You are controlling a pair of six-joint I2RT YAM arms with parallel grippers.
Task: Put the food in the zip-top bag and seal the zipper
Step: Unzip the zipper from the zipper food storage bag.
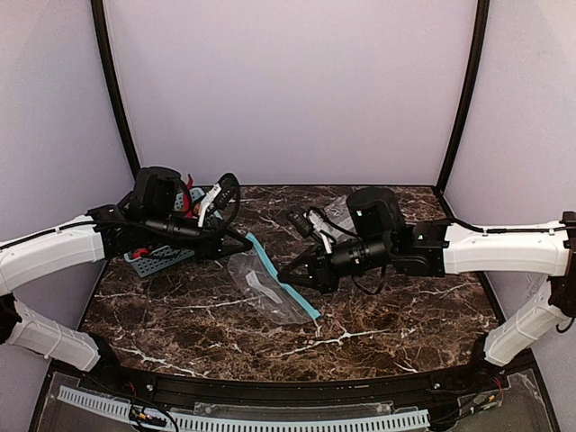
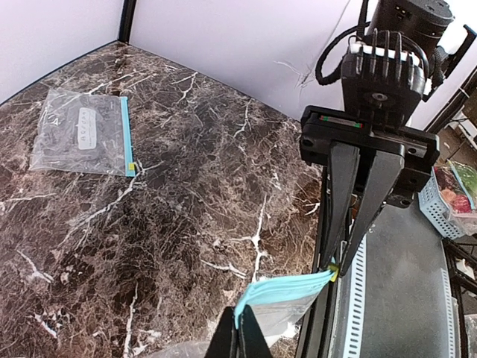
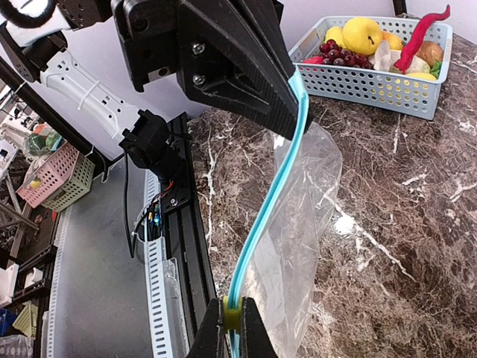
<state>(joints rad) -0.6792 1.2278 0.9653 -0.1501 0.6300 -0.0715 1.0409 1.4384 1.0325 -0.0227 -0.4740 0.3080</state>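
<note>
Your left gripper [image 2: 238, 334] is clenched on one end of the zipper [image 3: 270, 195]. Your right gripper [image 3: 231, 324] is clenched partway along it, right at the small yellow slider [image 3: 232, 313]. The teal strip runs between the two sets of jaws, bowing a little, and the clear zip-top bag [image 3: 298, 224] droops below it over the marble table [image 3: 387, 224]. Whether the mouth is pressed shut along its length is hard to judge from these views. The lemons [image 3: 363, 33] sit in the blue basket [image 3: 373, 88] beyond the left jaws, well apart from the bag. A second bag [image 2: 82, 134] lies flat, far from both jaws.
</note>
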